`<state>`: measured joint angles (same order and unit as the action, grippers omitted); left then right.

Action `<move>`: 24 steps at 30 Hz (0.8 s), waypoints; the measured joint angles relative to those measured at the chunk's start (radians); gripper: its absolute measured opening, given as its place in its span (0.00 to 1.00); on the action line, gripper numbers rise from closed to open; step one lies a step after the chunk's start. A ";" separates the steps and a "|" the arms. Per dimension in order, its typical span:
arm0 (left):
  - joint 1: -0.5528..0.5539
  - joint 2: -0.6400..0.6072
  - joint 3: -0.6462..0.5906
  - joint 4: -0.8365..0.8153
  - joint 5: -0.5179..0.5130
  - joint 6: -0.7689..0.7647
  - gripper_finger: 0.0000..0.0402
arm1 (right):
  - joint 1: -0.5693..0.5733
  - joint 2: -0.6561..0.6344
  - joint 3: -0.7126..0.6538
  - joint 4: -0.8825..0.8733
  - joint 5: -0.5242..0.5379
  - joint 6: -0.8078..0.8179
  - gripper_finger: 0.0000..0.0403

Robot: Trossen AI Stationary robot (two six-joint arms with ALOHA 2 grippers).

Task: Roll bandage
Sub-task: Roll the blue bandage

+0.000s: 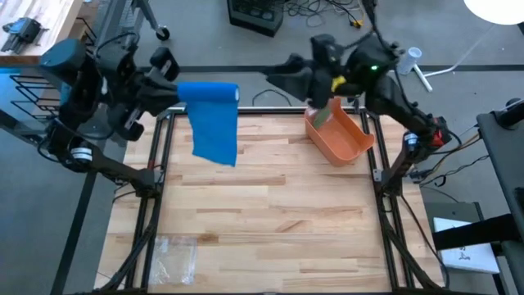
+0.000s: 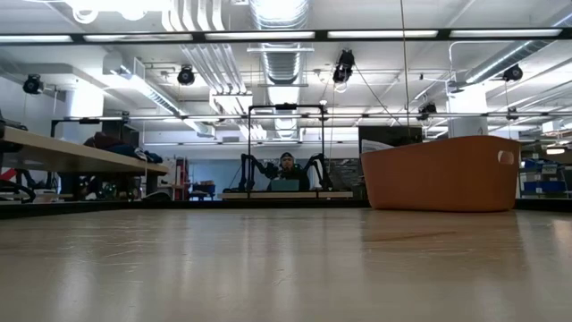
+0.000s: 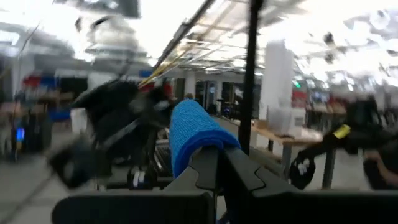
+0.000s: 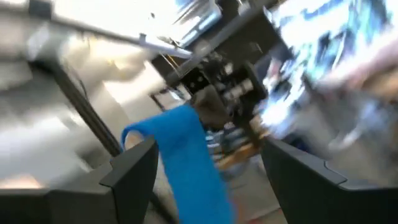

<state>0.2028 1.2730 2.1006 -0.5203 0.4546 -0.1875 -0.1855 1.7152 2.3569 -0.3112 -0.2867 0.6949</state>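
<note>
A blue bandage (image 1: pixel 211 115) is up in the air over the table's far left part. Its rolled part (image 1: pixel 209 92) lies level, and a flat loose tail (image 1: pixel 215 141) hangs below it. My left gripper (image 1: pixel 178 94) is shut on the roll's left end, also seen in the left wrist view as the roll (image 3: pixel 189 130). My right gripper (image 1: pixel 274 74) is open and stands to the right of the roll, apart from it. Its wrist view shows the bandage (image 4: pixel 186 158) farther off, beyond its spread fingers (image 4: pixel 134 168). The low view shows neither gripper nor the bandage. My left gripper pinches the rolled bandage by its end (image 3: pixel 205 148) between its two shut fingers (image 3: pixel 239 174). The fingers come about level from the table's left, along the roll. The roll is lifted clear of the table and the tail hangs slack below it.
An orange bin (image 1: pixel 344 139) with a green thing (image 1: pixel 324 113) inside stands at the far right of the table, also seen as the orange bin (image 2: pixel 442 174). A clear plastic bag (image 1: pixel 173 254) lies at the near left. Black frame rails (image 1: pixel 155 188) run along the table's sides.
</note>
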 joint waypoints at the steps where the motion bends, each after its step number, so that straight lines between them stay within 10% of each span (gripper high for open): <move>1: 0.000 0.001 0.000 -0.003 -0.019 -0.038 0.00 | 0.008 -0.008 0.000 -0.009 0.003 -0.111 0.69; 10: 0.002 -0.007 0.000 -0.039 -0.182 -0.297 0.00 | 0.078 -0.034 0.000 -0.030 0.072 -0.673 0.62; 24: 0.002 0.018 -0.001 -0.135 -0.315 -0.342 0.00 | 0.087 0.020 -0.006 -0.091 0.130 -0.913 0.51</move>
<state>0.2047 1.2911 2.1000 -0.6549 0.1394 -0.5292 -0.0981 1.7352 2.3508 -0.4022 -0.1567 -0.2179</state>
